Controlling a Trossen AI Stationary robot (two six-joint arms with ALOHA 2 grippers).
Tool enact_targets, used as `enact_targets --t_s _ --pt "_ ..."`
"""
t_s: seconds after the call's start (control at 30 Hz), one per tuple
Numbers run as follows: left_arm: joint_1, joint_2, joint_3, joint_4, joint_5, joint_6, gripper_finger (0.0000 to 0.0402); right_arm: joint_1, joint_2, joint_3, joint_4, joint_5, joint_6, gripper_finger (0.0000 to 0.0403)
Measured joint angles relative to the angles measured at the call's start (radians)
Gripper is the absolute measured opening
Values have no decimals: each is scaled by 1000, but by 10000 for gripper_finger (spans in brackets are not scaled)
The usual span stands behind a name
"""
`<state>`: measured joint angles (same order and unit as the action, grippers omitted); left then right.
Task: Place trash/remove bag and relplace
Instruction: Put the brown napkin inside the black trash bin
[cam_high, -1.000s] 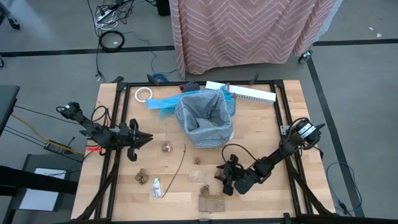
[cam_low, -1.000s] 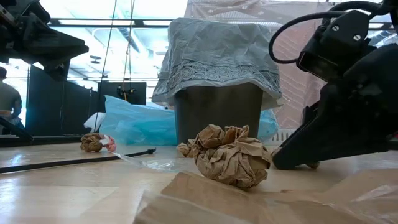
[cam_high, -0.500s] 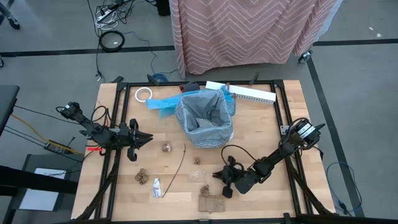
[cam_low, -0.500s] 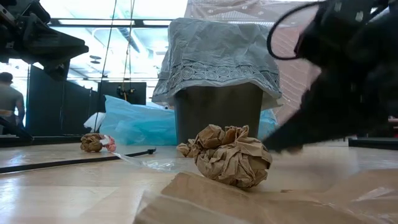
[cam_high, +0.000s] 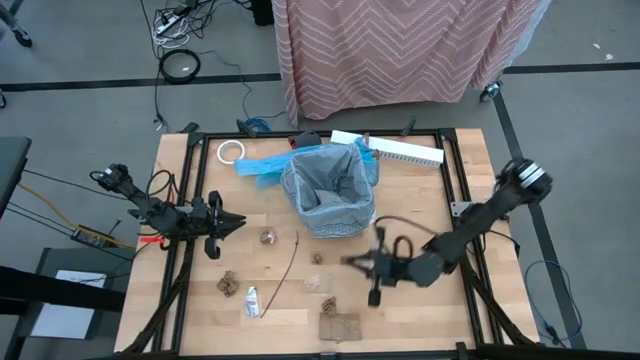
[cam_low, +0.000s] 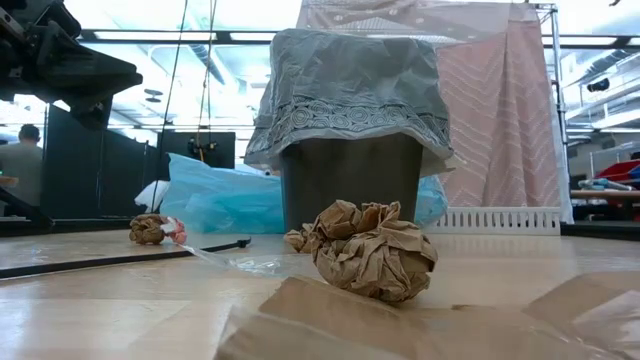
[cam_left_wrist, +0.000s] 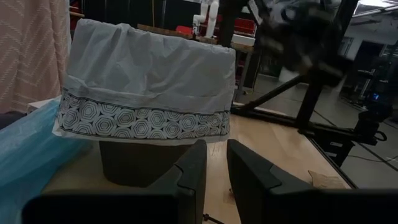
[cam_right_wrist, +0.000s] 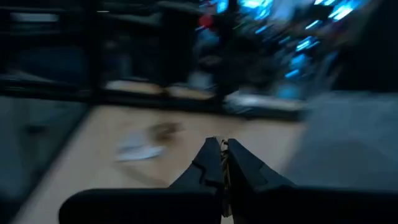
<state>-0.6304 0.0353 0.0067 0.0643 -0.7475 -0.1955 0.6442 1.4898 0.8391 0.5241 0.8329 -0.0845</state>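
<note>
Grey bag (cam_high: 328, 190) lines the bin while the right claw (cam_high: 352, 262), pinched shut, holds a small piece of brown paper.

Lying on the table (cam_high: 470, 160): four paper wads (cam_high: 268, 237), one stick (cam_high: 288, 260), one tube (cam_high: 252, 300), one cardboard square (cam_high: 339, 326), one tape roll (cam_high: 231, 151); one lined bin (cam_high: 328, 190) is standing.

I'm looking into a robotics lab; my wooden worktop (cam_high: 420, 190) sits in a black metal frame (cam_high: 455, 200) on grey floor (cam_high: 80, 60) marked with black tape; loose cables (cam_high: 170, 40) and a power strip (cam_high: 168, 18) lie about; a striped cloth (cam_high: 400, 45) screens off equipment behind.
</note>
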Motion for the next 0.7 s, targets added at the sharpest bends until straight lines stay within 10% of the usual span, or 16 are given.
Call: enact_targets --t_s 0.33,0.7 --pt "0 0 0 0 0 5 72 -167 -313 0 -168 203 -234 0" --pt "0 0 0 0 0 6 72 -464 -337 -1 -240 -124 -138 0"
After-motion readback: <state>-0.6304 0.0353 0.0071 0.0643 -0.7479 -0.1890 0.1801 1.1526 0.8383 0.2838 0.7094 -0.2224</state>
